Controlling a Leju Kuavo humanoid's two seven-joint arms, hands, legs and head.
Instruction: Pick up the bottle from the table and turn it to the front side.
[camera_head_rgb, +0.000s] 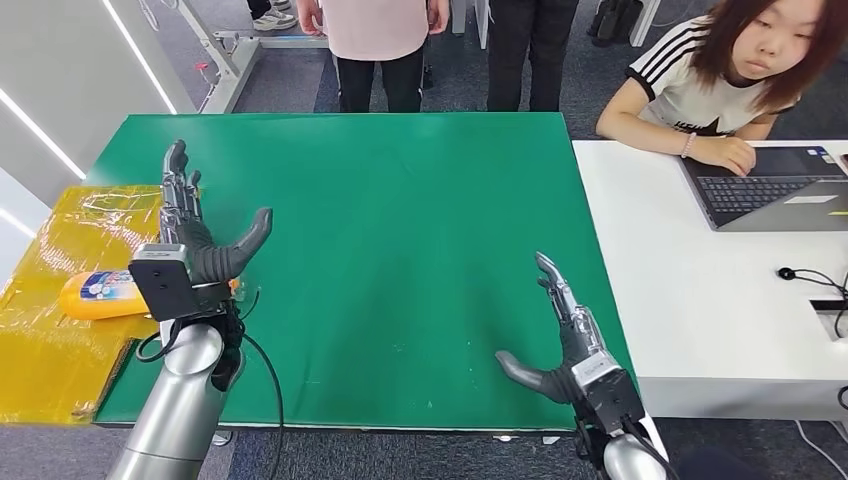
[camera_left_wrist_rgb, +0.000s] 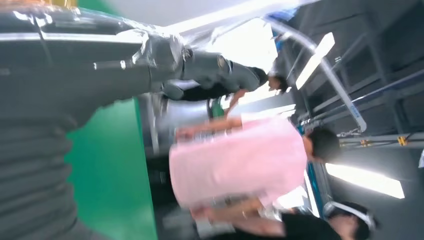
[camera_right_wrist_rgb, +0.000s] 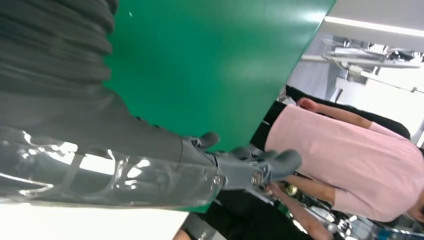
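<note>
Green tabletop (camera_head_rgb: 400, 250) fills the middle of the head view. White desk (camera_head_rgb: 690, 300) at 3 o'clock, laptop (camera_head_rgb: 770, 190) on it, a seated person (camera_head_rgb: 720, 80) typing. Yellow plastic sheet (camera_head_rgb: 60, 290) at 9 o'clock, on the green tabletop. Left hand (camera_head_rgb: 195, 240) above the tabletop's 9 o'clock edge, fingers spread, holding nothing. Right hand (camera_head_rgb: 560, 335) at 5 o'clock, likewise spread and empty. Bottle (camera_head_rgb: 100, 296), yellow, lies sideways on the sheet, just beside the left wrist.
</note>
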